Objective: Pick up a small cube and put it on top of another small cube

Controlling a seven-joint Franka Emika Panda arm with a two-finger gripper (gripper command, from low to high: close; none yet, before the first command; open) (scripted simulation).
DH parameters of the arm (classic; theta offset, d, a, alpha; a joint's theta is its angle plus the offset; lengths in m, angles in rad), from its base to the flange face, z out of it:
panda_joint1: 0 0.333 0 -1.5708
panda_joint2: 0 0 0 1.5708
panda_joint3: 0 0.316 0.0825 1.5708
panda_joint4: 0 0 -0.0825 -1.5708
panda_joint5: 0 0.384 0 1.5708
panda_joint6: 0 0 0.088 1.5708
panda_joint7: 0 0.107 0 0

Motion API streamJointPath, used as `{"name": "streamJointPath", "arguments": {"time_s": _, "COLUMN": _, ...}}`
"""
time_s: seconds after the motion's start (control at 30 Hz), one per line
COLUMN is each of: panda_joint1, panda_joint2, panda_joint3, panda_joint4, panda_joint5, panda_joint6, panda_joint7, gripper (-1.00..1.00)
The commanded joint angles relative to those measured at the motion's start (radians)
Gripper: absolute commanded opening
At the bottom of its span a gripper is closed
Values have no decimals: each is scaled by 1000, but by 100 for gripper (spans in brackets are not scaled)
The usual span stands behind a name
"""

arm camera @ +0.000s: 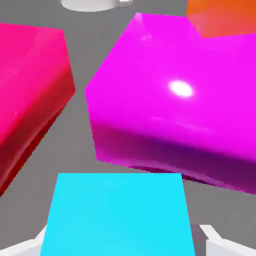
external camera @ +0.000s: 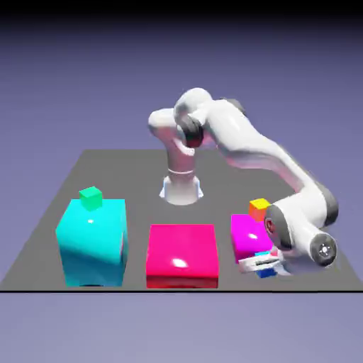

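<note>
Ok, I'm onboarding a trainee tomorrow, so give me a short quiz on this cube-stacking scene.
1. True or false: the tiny green cube sits on top of the big glossy cyan block.
2. Which big block lies nearest the end effector? A) the cyan block B) the glossy red-pink block C) the glossy magenta block
3. In the hand view, what shows between the end effector's two grey tips?

Key: 1 true. 2 C. 3 the tiny blue cube, whose upper face looks bright cyan there; the end effector is shut on it.
</note>
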Motion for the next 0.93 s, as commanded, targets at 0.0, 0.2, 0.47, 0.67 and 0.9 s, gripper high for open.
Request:
{"name": "streamJointPath", "arguments": {"time_s": 0.0, "panda_joint1": -36, "panda_joint2": -32, "panda_joint3": -32, "panda_joint4": -22, "panda_joint5": 29, "panda_joint6": -8, "panda_joint7": 7, "gripper": -100}}
{"name": "streamJointPath", "arguments": {"time_s": 0.2, "panda_joint1": -254, "panda_joint2": -227, "panda_joint3": -227, "panda_joint4": -155, "panda_joint5": 192, "panda_joint6": -55, "panda_joint7": 46, "gripper": -100}}
{"name": "streamJointPath", "arguments": {"time_s": 0.47, "panda_joint1": -544, "panda_joint2": -486, "panda_joint3": -486, "panda_joint4": -333, "panda_joint5": 409, "panda_joint6": -119, "panda_joint7": 99, "gripper": -100}}
{"name": "streamJointPath", "arguments": {"time_s": 0.67, "panda_joint1": -570, "panda_joint2": -558, "panda_joint3": -524, "panda_joint4": -471, "panda_joint5": 441, "panda_joint6": -48, "panda_joint7": 99, "gripper": -100}}
{"name": "streamJointPath", "arguments": {"time_s": 0.9, "panda_joint1": -552, "panda_joint2": -584, "panda_joint3": -520, "panda_joint4": -563, "panda_joint5": 438, "panda_joint6": 21, "panda_joint7": 92, "gripper": 100}}
